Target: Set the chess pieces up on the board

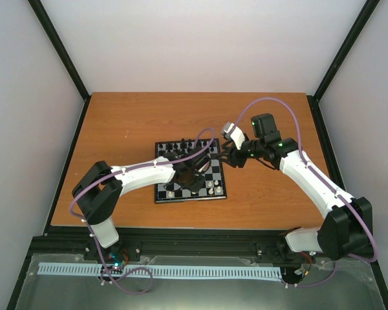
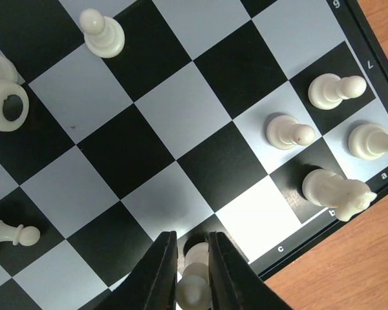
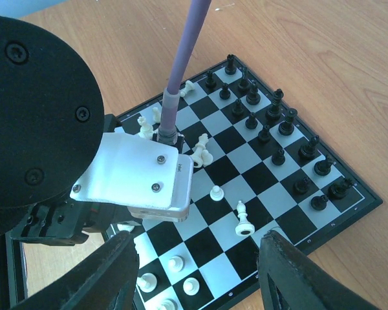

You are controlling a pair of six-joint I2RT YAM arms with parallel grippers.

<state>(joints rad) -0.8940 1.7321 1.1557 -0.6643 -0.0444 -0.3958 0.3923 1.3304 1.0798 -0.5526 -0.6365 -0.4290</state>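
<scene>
The board (image 1: 189,194) lies mid-table. Black pieces (image 3: 271,123) stand in rows along its far side. Cream-white pieces are scattered. A pawn (image 3: 216,192) stands mid-board and a bishop (image 3: 244,219) lies tipped beside it. Several white pieces (image 2: 290,131) and a knight (image 2: 336,190) stand near the lettered edge. My left gripper (image 2: 194,274) is low over the board (image 2: 174,110), its fingers (image 2: 158,278) shut on a white piece (image 2: 195,287) standing on a black edge square by "c". My right gripper (image 3: 200,278) is open and empty above the board's right edge (image 3: 368,200).
The left arm's silver wrist block (image 3: 139,174) and purple cable (image 3: 181,58) hide part of the board in the right wrist view. A white piece (image 2: 3,103) lies on its side showing its ring base, and a pawn (image 2: 6,232) lies tipped. Orange wood table (image 1: 136,123) surrounds the board.
</scene>
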